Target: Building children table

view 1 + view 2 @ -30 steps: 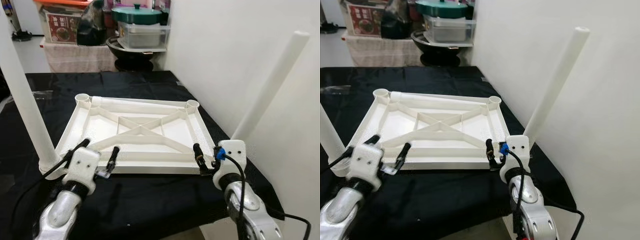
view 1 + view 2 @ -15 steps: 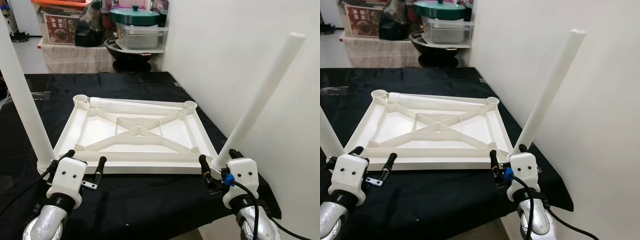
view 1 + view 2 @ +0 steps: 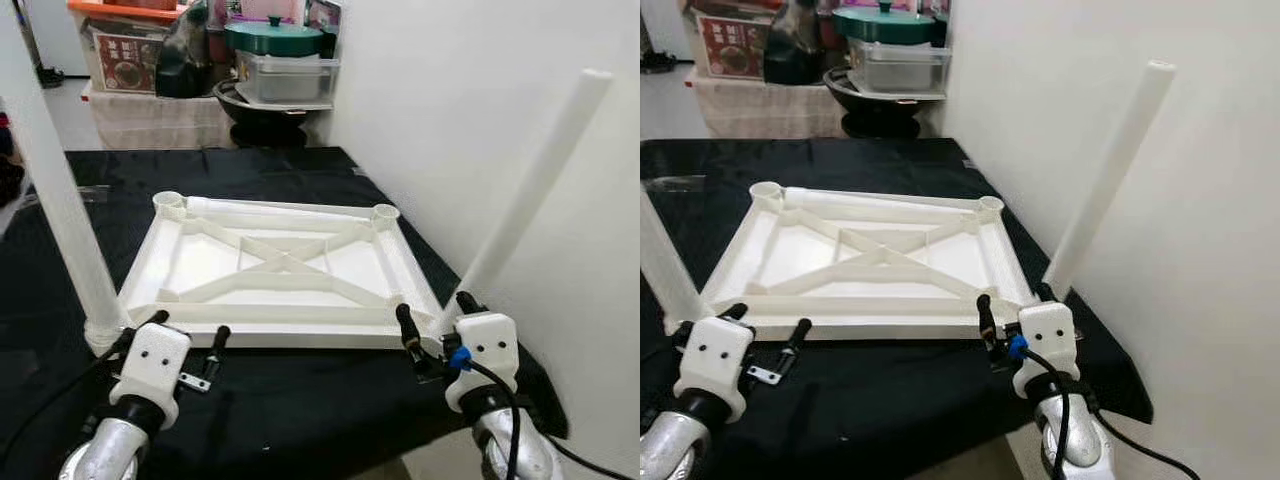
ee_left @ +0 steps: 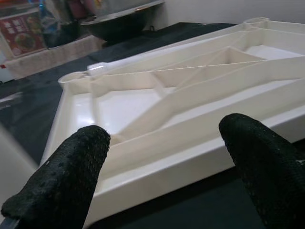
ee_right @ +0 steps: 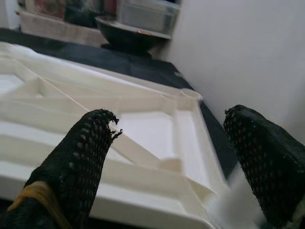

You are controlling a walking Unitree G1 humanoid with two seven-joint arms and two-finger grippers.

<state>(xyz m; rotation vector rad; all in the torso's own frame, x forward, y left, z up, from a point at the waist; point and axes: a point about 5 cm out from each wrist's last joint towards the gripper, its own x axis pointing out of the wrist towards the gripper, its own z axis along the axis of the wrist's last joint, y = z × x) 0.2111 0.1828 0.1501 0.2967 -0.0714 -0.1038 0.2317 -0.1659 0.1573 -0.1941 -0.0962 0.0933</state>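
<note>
Versus half a second ago: our view has shifted a little and the tabletop sits slightly further right in frame; both grippers hold about the same spots at the near edge, no real change in finger spread.

Left gripper sits just short of the near-left corner, fingers apart, nothing between them. Right gripper is at the near-right corner, fingers apart near the base of the right leg; we can't tell if they touch it.

White plastic tabletop lies upside down on the black cloth, ribbed underside up with an X brace in the middle. Right leg stands in the near-right corner, tilted outward to the right. Left leg stands in the near-left socket, close to upright. Both far corner sockets are unfilled. A loose white tube lies along the far rim.

Beyond: a clear lidded bin with a green lidded pot on top; contents not readable.
</note>
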